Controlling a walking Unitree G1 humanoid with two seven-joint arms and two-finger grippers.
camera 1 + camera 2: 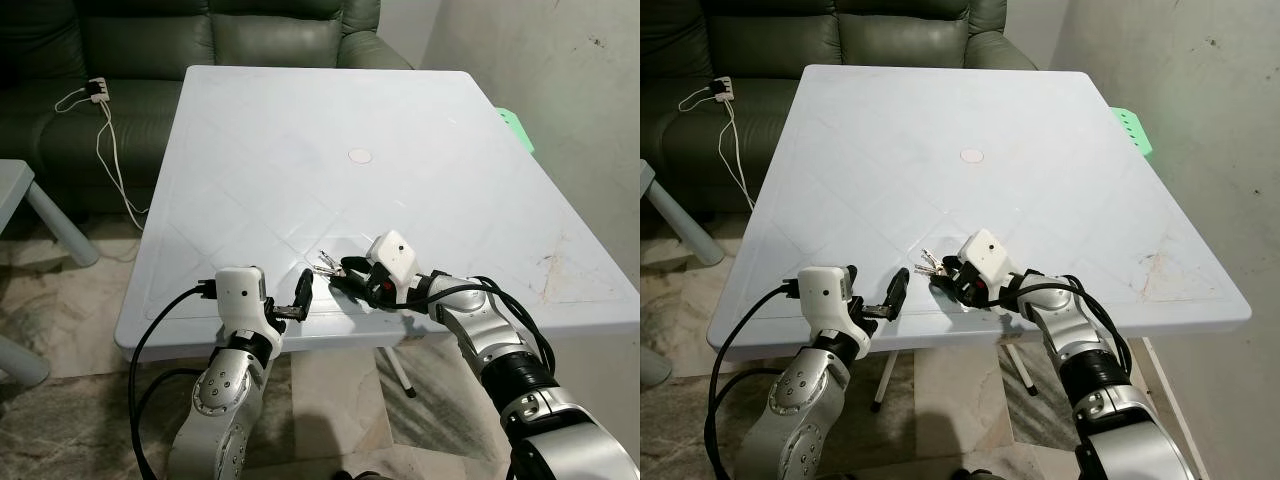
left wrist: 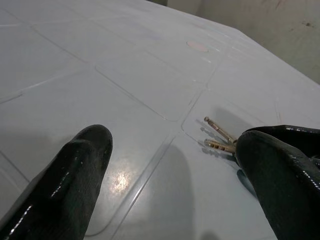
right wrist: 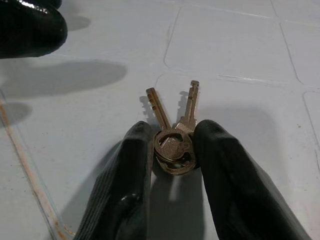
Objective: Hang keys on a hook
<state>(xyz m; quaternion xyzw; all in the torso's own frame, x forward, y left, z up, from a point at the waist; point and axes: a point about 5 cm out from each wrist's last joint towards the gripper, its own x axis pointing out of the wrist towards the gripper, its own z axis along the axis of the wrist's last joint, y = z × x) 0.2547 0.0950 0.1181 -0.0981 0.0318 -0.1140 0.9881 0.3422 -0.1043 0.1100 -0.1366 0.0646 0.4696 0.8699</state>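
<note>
Near the front edge of the white table (image 1: 300,120), my right gripper (image 3: 172,150) pinches the keys (image 3: 172,135) by their round heads, the two blades poking out beyond my fingertips (image 3: 135,150) and lying low over the tabletop. They look light, stiff and slick, apt to swivel on their ring, so I judge the heads the surest place to grip. My left gripper (image 1: 303,297) hovers close beside, fingers spread and holding nothing.

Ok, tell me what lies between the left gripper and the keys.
Only bare white tabletop lies between the left gripper and the keys, as the left wrist view shows. The right gripper pinches the keys.
</note>
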